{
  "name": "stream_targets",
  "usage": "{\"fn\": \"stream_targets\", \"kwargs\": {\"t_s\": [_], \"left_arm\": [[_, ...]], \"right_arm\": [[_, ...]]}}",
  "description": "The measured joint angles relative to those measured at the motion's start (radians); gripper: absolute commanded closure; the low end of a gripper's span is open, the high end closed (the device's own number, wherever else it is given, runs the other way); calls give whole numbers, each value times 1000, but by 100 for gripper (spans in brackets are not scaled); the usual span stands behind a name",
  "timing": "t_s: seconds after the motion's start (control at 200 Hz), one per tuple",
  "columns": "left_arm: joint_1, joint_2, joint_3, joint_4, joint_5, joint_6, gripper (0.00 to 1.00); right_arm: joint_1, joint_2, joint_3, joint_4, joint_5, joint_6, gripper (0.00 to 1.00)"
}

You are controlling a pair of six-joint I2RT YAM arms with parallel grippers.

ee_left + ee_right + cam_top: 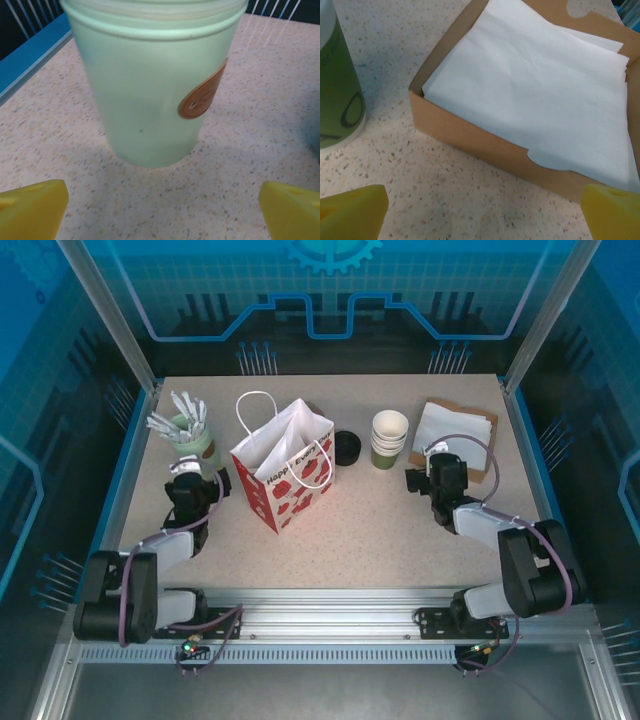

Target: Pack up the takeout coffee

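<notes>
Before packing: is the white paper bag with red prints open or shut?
Open. The white paper bag with red prints stands upright, mouth spread, inside showing.

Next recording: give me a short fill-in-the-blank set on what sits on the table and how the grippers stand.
1. The takeout coffee has a ___ lid.
2. It stands between the paper bag and the ___ of lidless cups.
3. The left gripper faces a pale green cup holding white ___.
4. Both it and the right gripper have their jaws ___.
Missing words: black; stack; sticks; open.
</notes>
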Motion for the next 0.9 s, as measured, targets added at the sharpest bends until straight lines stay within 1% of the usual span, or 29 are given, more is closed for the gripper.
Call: {"fn": "stream_targets", "kwargs": {"t_s": [0.165,0.26,0.375,0.44,0.52,0.63,0.9], "left_arm": [[8,75,26,61,75,0,1],[10,139,30,146,126,0,1],[10,177,30,181,166,2,1],[10,190,30,212,185,4,1],[9,250,28,304,203,16,1],[6,264,29,298,205,23,1],[-11,264,37,294,203,39,1]], "right_arm": [[-19,28,-47,182,-72,-18,1],[-48,42,-79,241,-119,-18,1],[-70,64,-117,327,-162,-18,1],[-73,82,-118,341,-190,-18,0],[-85,86,-118,349,-220,-18,0],[-104,86,-118,352,-249,-16,0],[-108,86,-117,352,-276,-13,0]]}}
